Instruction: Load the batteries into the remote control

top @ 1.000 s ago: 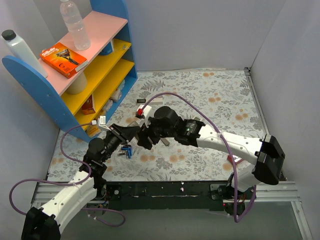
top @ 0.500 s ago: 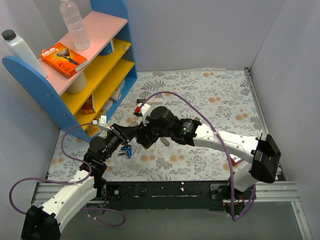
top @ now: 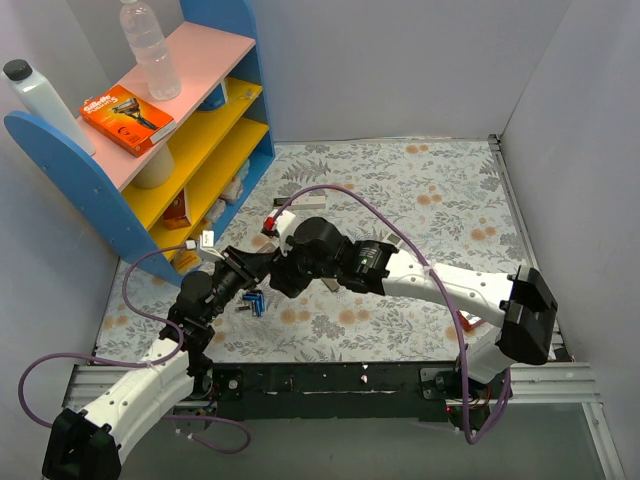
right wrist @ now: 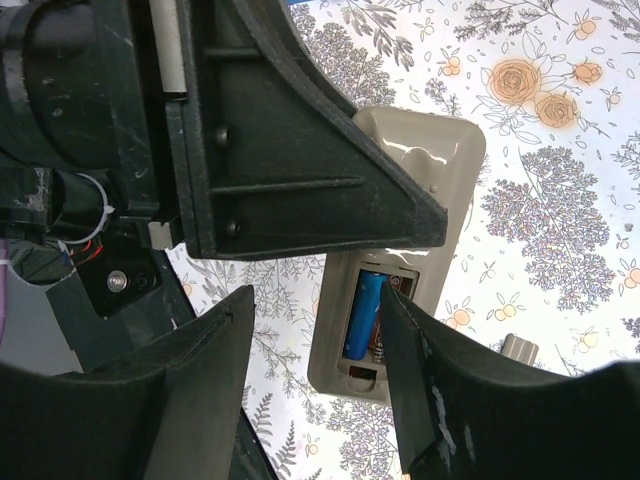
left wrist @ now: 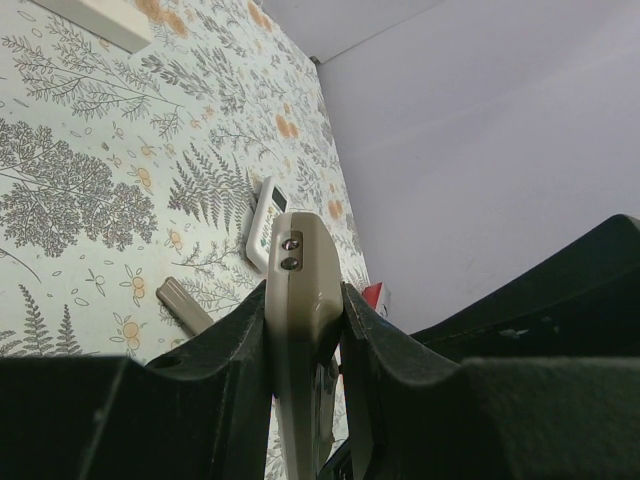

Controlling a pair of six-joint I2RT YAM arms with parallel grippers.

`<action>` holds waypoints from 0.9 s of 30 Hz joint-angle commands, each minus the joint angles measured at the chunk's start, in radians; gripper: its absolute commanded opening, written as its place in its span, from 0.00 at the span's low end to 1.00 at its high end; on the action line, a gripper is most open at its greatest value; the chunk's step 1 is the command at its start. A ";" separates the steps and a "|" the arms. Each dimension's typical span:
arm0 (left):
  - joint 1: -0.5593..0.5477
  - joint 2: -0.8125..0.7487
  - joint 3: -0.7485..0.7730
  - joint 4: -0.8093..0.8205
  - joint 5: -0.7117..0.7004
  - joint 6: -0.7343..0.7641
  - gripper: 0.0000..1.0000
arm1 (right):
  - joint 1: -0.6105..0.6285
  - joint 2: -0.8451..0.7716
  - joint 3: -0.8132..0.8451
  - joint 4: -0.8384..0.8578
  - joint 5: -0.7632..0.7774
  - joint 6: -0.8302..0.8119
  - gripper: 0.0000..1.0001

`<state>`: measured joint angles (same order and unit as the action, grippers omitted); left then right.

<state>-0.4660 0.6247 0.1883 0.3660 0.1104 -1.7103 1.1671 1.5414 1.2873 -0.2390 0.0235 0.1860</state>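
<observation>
My left gripper is shut on the remote control and holds it edge-on above the mat. In the right wrist view the remote's back faces the camera with its battery bay open. One blue battery lies in the bay, and the slot beside it shows a spring. My right gripper is open and empty, its fingers on either side of the bay; in the top view it sits right against the left gripper. Loose blue batteries lie on the mat below both grippers.
A grey battery cover and a slimmer white remote lie on the floral mat beyond the held remote. A long white bar lies further off. A small red item is well to the right of the grippers. The blue shelf unit stands at the left.
My right arm has shifted a little left and closer to the left gripper. The left arm and the held remote have hardly moved.
</observation>
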 commanded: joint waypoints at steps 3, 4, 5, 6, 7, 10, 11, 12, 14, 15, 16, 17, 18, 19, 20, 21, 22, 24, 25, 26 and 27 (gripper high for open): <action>-0.002 -0.022 0.045 0.011 -0.009 -0.008 0.00 | 0.003 0.037 0.052 -0.005 0.029 0.018 0.59; -0.002 -0.023 0.046 0.011 -0.009 -0.009 0.00 | 0.003 0.039 0.050 -0.003 0.033 0.018 0.59; -0.002 -0.025 0.046 0.010 -0.008 -0.009 0.00 | 0.003 0.046 0.052 -0.005 0.041 0.018 0.59; -0.002 -0.026 0.046 0.010 -0.008 -0.011 0.00 | 0.003 0.048 0.053 -0.006 0.042 0.018 0.59; -0.002 -0.028 0.046 0.011 -0.008 -0.009 0.00 | 0.003 0.051 0.052 -0.005 0.044 0.018 0.59; -0.002 -0.026 0.048 0.013 -0.006 -0.011 0.00 | 0.005 0.057 0.052 -0.003 0.035 0.017 0.49; -0.003 -0.026 0.048 0.013 -0.008 -0.012 0.00 | 0.006 0.062 0.055 -0.002 0.029 0.017 0.46; -0.002 -0.025 0.046 0.014 -0.008 -0.014 0.00 | 0.006 0.062 0.055 -0.002 0.027 0.015 0.40; -0.002 -0.023 0.046 0.019 -0.005 -0.017 0.00 | 0.012 0.069 0.058 0.000 0.024 0.013 0.36; -0.002 -0.020 0.048 0.021 -0.003 -0.018 0.00 | 0.016 0.071 0.063 -0.002 0.023 0.012 0.32; -0.002 -0.020 0.046 0.024 0.000 -0.020 0.00 | 0.019 0.074 0.063 -0.002 0.020 0.013 0.29; -0.002 -0.019 0.048 0.028 0.002 -0.020 0.00 | 0.020 0.082 0.069 -0.002 0.016 0.012 0.26; -0.003 -0.019 0.049 0.030 0.005 -0.022 0.00 | 0.022 0.083 0.070 -0.002 0.013 0.012 0.19; -0.002 -0.019 0.050 0.031 0.008 -0.020 0.00 | 0.026 0.092 0.072 -0.006 0.012 0.012 0.17; -0.002 -0.019 0.051 0.031 0.011 -0.020 0.00 | 0.028 0.092 0.076 -0.006 0.010 0.010 0.15; -0.002 -0.022 0.054 0.031 0.014 -0.018 0.00 | 0.031 0.097 0.076 -0.008 0.009 0.012 0.14; -0.002 -0.022 0.054 0.030 0.014 -0.017 0.00 | 0.031 0.098 0.076 -0.006 0.009 0.009 0.13; -0.002 -0.026 0.053 0.030 0.018 -0.014 0.00 | 0.034 0.098 0.076 -0.008 0.003 0.009 0.12; -0.002 -0.026 0.051 0.030 0.018 -0.014 0.00 | 0.036 0.098 0.078 -0.006 -0.002 0.009 0.14; -0.003 -0.029 0.050 0.028 0.018 -0.014 0.00 | 0.034 0.098 0.076 -0.009 0.001 0.009 0.19; -0.003 -0.033 0.050 0.025 0.018 -0.012 0.00 | 0.034 0.095 0.076 -0.008 0.006 0.009 0.28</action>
<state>-0.4637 0.6136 0.1921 0.3286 0.0990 -1.7058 1.1694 1.6215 1.3209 -0.2680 0.0761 0.1947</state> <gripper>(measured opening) 0.268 0.325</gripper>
